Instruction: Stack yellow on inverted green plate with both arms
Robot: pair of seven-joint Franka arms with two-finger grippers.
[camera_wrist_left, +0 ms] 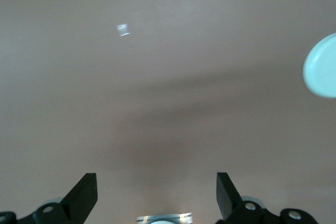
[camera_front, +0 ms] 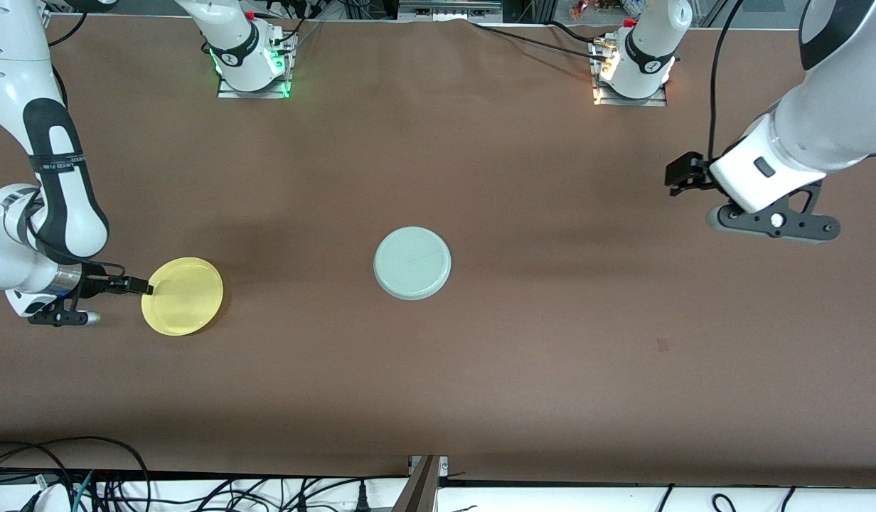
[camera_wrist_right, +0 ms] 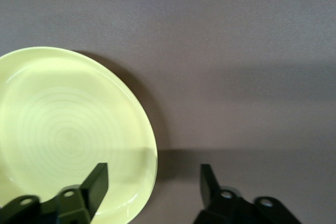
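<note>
Your right gripper [camera_front: 145, 287] sits open at the round bright yellow plate's [camera_front: 183, 296] rim, lower left of frame. The pale green plate [camera_front: 412, 262] lies centre, underside up. Your left gripper [camera_front: 676, 176] is moving, open, upper right.

A brown table [camera_front: 481, 370] fills the view, with black cables [camera_front: 111, 483] strewn along its near edge.

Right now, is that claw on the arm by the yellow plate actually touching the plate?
Cannot tell. In the right wrist view the right gripper is open around the yellow plate's rim, one finger over the plate, but neither contact nor gap shows plainly. The front view doesn't settle it either.
</note>
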